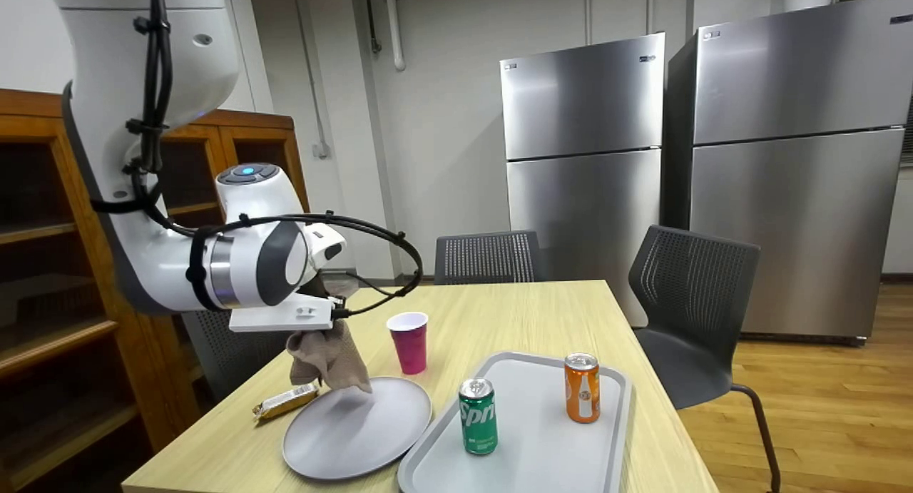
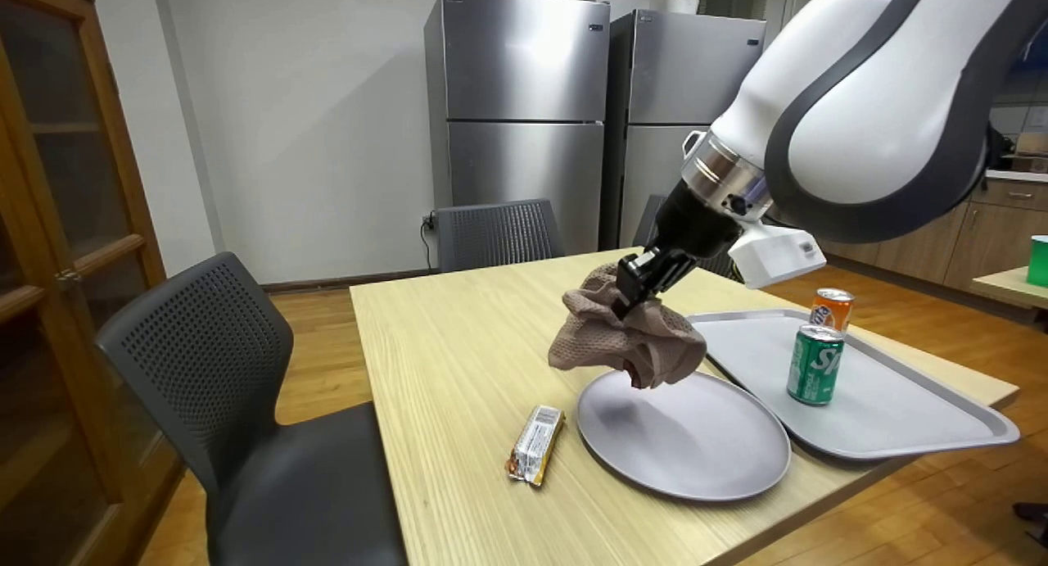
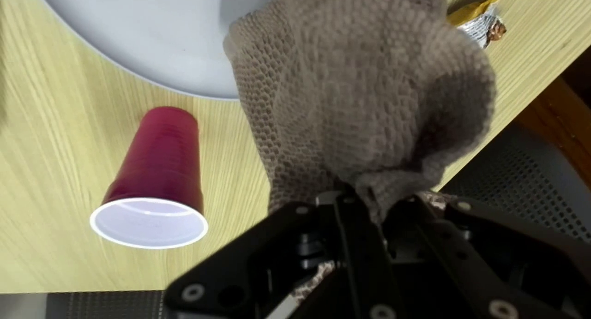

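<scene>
My gripper (image 3: 369, 213) is shut on a brown-grey waffle-weave cloth (image 3: 351, 88). The cloth hangs bunched from the fingers in both exterior views (image 1: 329, 357) (image 2: 626, 341). It hangs over the far part of a round grey plate (image 2: 688, 447); I cannot tell if its lowest corner touches the plate. The plate also shows in an exterior view (image 1: 360, 432). A wrapped snack bar (image 2: 536, 445) lies on the table beside the plate. A magenta cup (image 3: 161, 166), white inside, stands upright near the plate's edge; it also shows in an exterior view (image 1: 410, 344).
A grey tray (image 1: 531, 468) adjoins the plate. A green Sprite can (image 1: 478, 418) and an orange can (image 1: 583, 389) stand on it. Dark chairs (image 1: 695, 322) (image 2: 196, 369) stand around the wooden table (image 2: 458, 345). Refrigerators (image 1: 581, 108) and a wooden cabinet (image 1: 50, 265) are beyond.
</scene>
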`<control>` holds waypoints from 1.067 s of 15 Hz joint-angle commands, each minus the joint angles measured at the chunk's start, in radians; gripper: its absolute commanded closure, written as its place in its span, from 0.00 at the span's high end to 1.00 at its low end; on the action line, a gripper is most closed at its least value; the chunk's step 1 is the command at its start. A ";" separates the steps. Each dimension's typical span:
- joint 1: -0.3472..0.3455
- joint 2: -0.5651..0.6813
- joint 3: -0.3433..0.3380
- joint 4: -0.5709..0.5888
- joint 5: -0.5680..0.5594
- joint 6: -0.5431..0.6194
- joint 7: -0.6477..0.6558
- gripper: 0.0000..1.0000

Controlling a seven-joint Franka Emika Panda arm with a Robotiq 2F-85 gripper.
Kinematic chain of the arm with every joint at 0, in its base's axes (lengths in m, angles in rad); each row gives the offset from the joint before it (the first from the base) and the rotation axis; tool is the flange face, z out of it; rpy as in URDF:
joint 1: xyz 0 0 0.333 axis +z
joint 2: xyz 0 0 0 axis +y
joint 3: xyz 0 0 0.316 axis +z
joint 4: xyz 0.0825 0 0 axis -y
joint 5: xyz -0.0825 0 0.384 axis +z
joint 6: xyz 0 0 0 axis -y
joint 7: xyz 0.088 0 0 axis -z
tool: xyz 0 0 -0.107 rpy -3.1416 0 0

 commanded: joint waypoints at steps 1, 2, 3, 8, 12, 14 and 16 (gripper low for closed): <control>-0.010 -0.107 0.045 -0.029 0.044 -0.024 0.077 0.03; -0.005 -0.120 0.051 -0.030 0.050 -0.035 0.082 0.03; -0.004 -0.125 0.059 -0.029 0.051 -0.046 0.088 0.03; 0.007 -0.149 0.099 -0.031 0.061 -0.090 0.123 0.03; 0.023 -0.149 0.127 -0.030 0.079 -0.108 0.150 0.03; 0.034 -0.147 0.138 -0.030 0.090 -0.115 0.162 0.03; 0.041 -0.135 0.151 -0.028 0.093 -0.120 0.168 0.03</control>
